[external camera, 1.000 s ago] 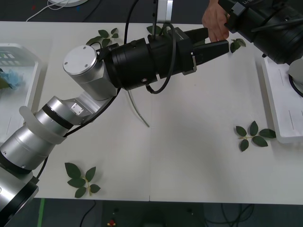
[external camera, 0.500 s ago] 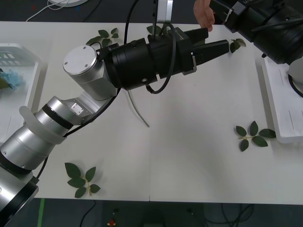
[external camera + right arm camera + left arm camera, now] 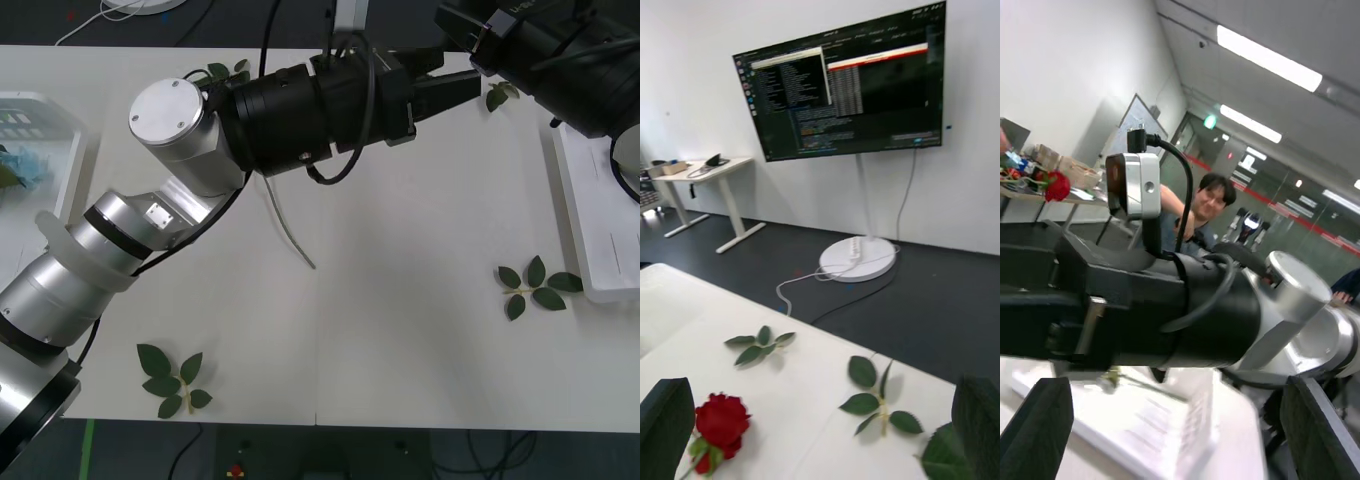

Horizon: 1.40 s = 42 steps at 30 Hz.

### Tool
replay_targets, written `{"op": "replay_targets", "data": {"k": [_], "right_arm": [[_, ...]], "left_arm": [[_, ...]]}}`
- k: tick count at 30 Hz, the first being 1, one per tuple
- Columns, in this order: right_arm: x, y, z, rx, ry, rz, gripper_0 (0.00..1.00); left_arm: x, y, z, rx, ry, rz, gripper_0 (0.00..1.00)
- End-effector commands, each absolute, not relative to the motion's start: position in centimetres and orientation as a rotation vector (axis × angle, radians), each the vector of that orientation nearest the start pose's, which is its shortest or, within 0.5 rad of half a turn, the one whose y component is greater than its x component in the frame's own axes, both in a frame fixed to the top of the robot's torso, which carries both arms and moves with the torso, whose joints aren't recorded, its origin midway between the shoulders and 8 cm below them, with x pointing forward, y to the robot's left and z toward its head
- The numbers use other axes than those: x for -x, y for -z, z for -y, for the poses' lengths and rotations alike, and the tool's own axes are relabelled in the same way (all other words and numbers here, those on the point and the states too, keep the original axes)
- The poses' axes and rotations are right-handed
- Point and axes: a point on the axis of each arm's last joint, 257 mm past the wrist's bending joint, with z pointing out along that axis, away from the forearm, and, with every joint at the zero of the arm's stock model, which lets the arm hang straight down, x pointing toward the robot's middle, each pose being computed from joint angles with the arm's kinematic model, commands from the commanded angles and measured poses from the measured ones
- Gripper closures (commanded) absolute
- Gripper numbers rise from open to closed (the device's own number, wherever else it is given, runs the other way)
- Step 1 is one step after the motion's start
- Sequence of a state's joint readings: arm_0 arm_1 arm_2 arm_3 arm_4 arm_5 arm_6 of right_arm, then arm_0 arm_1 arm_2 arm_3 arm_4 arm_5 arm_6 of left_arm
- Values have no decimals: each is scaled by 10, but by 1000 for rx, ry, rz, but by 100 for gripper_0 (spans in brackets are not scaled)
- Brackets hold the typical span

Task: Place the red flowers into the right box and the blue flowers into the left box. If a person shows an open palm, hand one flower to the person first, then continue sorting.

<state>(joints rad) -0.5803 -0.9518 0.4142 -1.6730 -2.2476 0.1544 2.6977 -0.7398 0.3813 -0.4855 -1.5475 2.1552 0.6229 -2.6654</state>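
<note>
Across the white counter (image 3: 400, 250), I read both arms as stretched to the far edge for a hand-over or the next pick. The left box (image 3: 60, 120) already holds a blue flower (image 3: 20, 165), and the right box (image 3: 590, 200) sits opposite. My left end effector (image 3: 445, 80) and right end effector (image 3: 458, 22) both have fingers spread apart, gripping nothing; a red flower (image 3: 721, 424) lies on the counter ahead of the right one.
</note>
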Motion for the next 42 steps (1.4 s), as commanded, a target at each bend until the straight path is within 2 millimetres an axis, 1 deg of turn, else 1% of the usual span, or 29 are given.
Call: {"op": "replay_targets", "data": {"k": [1, 2, 4, 7, 9, 10, 11, 12, 13, 14, 16, 17, 19, 20, 22, 24, 25, 27, 28, 30, 31, 33, 35, 36, 38, 40, 42], "right_arm": [[-570, -73, 172, 554, -555, -1354, 0], [-569, -71, 174, 559, -562, -1363, 0], [-561, -64, 179, 590, -586, -1399, 0], [-549, -55, 186, 641, -623, -1447, 0], [-540, -48, 192, 689, -641, -1483, 0], [-534, -44, 195, 714, -655, -1502, 0], [-531, -42, 196, 729, -663, -1512, 0], [-525, -38, 199, 756, -681, -1530, 0], [-519, -34, 203, 785, -695, -1551, 0], [-516, -32, 204, 800, -703, -1558, 0], [-503, -23, 209, 867, -726, -1594, 0], [-499, -21, 210, 883, -734, -1601, 0], [-487, -14, 211, 940, -757, -1625, 0], [-484, -12, 212, 950, -765, -1631, 0], [-472, -9, 215, 964, -812, -1650, 0], [-459, -7, 216, 969, -867, -1664, 0], [-456, -7, 216, 973, -880, -1665, 0], [-444, -7, 213, 985, -939, -1667, 0], [-441, -7, 212, 987, -953, -1665, 0], [-431, -8, 213, 1003, -991, -1671, 0], [-428, -8, 213, 1010, -997, -1673, 0], [-417, -6, 215, 1032, -1022, -1684, 0], [-410, -4, 217, 1050, -1030, -1696, 0], [-408, -3, 217, 1057, -1030, -1700, 0], [-400, -2, 216, 1085, -1043, -1705, 0], [-395, -1, 216, 1103, -1052, -1706, 0], [-389, -1, 216, 1125, -1060, -1706, 0]], "left_arm": [[-470, -77, 104, -1013, 967, -1068, 21], [-471, -76, 103, -1032, 945, -1072, 22], [-481, -69, 91, -1076, 896, -1138, 23], [-489, -63, 68, -1136, 851, -1226, 23], [-494, -60, 47, -1161, 831, -1306, 23], [-495, -54, 35, -1179, 827, -1373, 23], [-496, -51, 29, -1184, 823, -1412, 23], [-496, -43, 18, -1189, 826, -1497, 23], [-497, -35, 7, -1182, 822, -1583, 23], [-498, -32, 1, -1170, 825, -1629, 23], [-502, -21, -17, -1083, 838, -1807, 23], [-504, -19, -20, -1057, 841, -1843, 23], [-511, -9, -31, -934, 844, -1980, 23], [-513, -6, -33, -911, 840, -2007, 23], [-519, 5, -39, -806, 829, -2108, 23], [-525, 16, -44, -662, 831, -2211, 23], [-526, 19, -44, -621, 839, -2238, 23], [-530, 32, -46, -433, 860, -2337, 23], [-531, 36, -47, -391, 860, -2361, 23], [-535, 53, -50, -230, 838, -2437, 23], [-535, 57, -50, -198, 829, -2452, 23], [-538, 75, -53, -51, 795, -2511, 23], [-539, 87, -54, 56, 781, -2544, 23], [-540, 90, -55, 84, 775, -2551, 23], [-542, 103, -57, 160, 756, -2572, 23], [-544, 111, -55, 211, 770, -2581, 23], [-553, 120, -52, 266, 798, -2571, 23]]}}
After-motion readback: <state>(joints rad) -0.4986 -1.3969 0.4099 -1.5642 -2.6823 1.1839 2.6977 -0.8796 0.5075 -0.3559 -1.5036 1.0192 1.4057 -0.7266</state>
